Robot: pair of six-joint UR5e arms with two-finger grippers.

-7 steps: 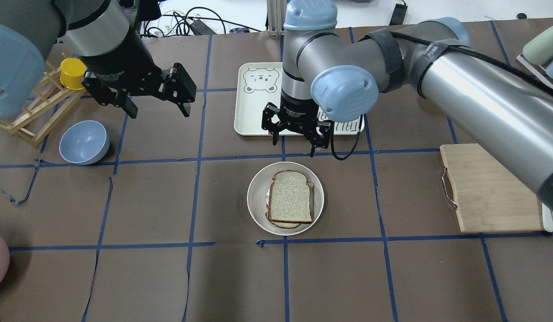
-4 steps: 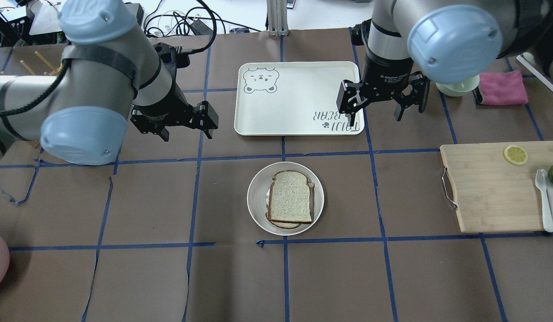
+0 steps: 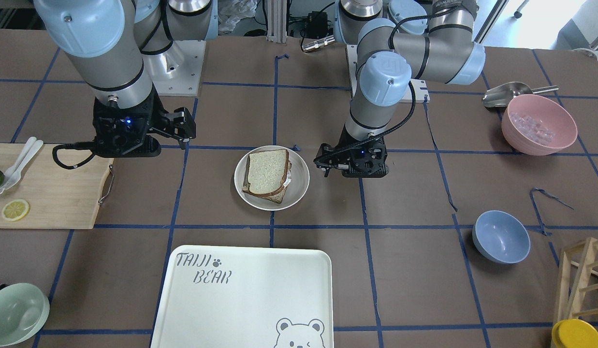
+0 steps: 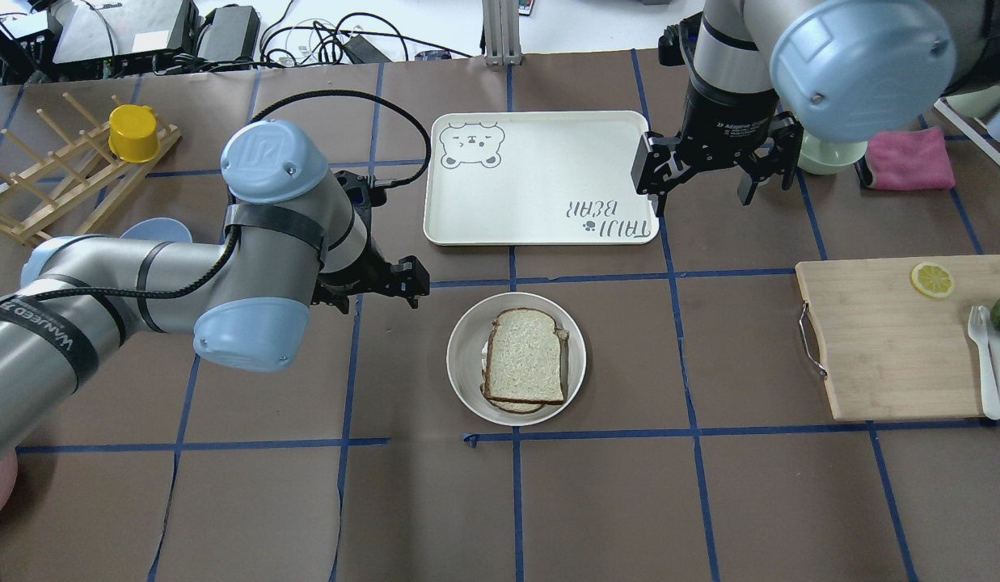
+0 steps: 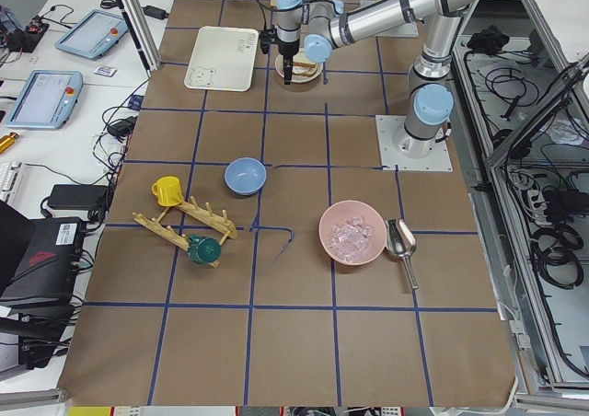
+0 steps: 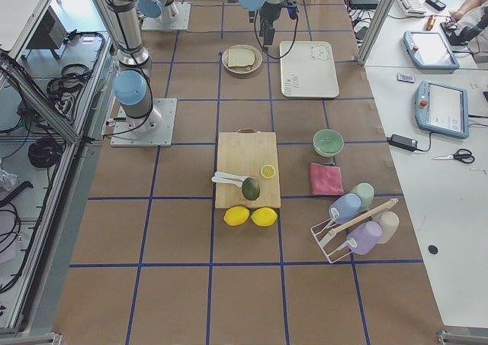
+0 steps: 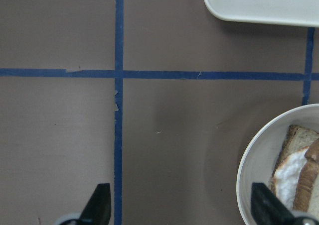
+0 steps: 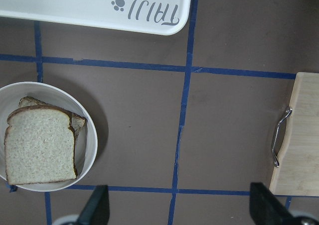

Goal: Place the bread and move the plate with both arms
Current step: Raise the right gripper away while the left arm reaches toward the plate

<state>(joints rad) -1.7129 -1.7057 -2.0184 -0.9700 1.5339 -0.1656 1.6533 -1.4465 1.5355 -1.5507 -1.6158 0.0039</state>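
The bread point(image 4: 525, 356) lies on top of a second slice in the round cream plate point(image 4: 464, 356) at the table's middle; both also show in the front view, the bread point(image 3: 266, 170) on the plate point(image 3: 299, 180). My left gripper point(image 4: 374, 295) is open and empty, low over the table just left of the plate. In the left wrist view its open gripper point(image 7: 182, 207) is empty, with the plate rim point(image 7: 247, 160) appearing next to one fingertip. My right gripper point(image 4: 702, 198) is open and empty, higher up by the tray's right edge. The right wrist view shows the bread point(image 8: 40, 145) from above.
The white bear-print tray point(image 4: 540, 178) lies beyond the plate. A wooden cutting board point(image 4: 879, 339) with a lemon slice, an avocado and white cutlery is at the right. A blue bowl point(image 3: 501, 237), a pink bowl point(image 3: 539, 124) and a wooden rack point(image 4: 55, 174) stand at the left.
My left arm has swung down and toward the plate, its gripper now just beside the rim. My right gripper has drifted slightly right and farther back. The bread and plate have not moved.
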